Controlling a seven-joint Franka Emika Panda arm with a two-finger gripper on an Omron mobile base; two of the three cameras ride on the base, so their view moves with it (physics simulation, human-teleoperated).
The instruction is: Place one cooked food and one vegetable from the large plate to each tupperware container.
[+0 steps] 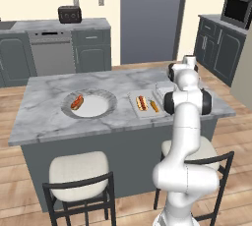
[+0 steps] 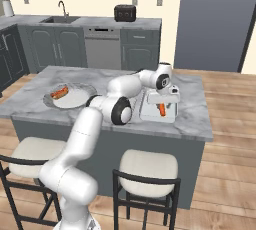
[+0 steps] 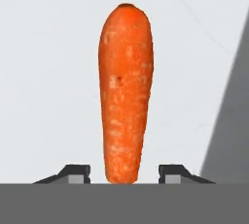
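1. Spanning the middle of both base views, the marble island (image 1: 49, 102) carries everything; two cushioned stools (image 1: 78, 171) stand against its near side.
2. Reaching across the island, the white arm (image 2: 120, 106) bends down over its right part, with the hand low above a tray.
3. Sitting at about 9 o'clock of the island top, the large plate (image 1: 106, 97) holds one hot dog (image 1: 77, 102) on its left part.
4. Lying at 3 o'clock from the plate, the nearer tupperware container (image 1: 135, 107) holds a second hot dog (image 1: 141, 103) with a yellow-orange carrot stick (image 1: 154, 106) just beside it at 3 o'clock, lying parallel.
5. Beyond it, the second tupperware container (image 2: 150, 114) lies under the hand, with the bright orange carrot (image 2: 162, 109) over its pale floor.
6. Seen from the hand camera, the gripper (image 3: 124, 174) has its two dark fingertips (image 3: 75, 173) spread apart, one on each side of the carrot's (image 3: 125, 96) narrower end; a gap shows at either side, so the jaws are parted and hold nothing.
7. That carrot runs from 6 to 12 o'clock in the hand camera, blunt end at 12, against the white tray floor.
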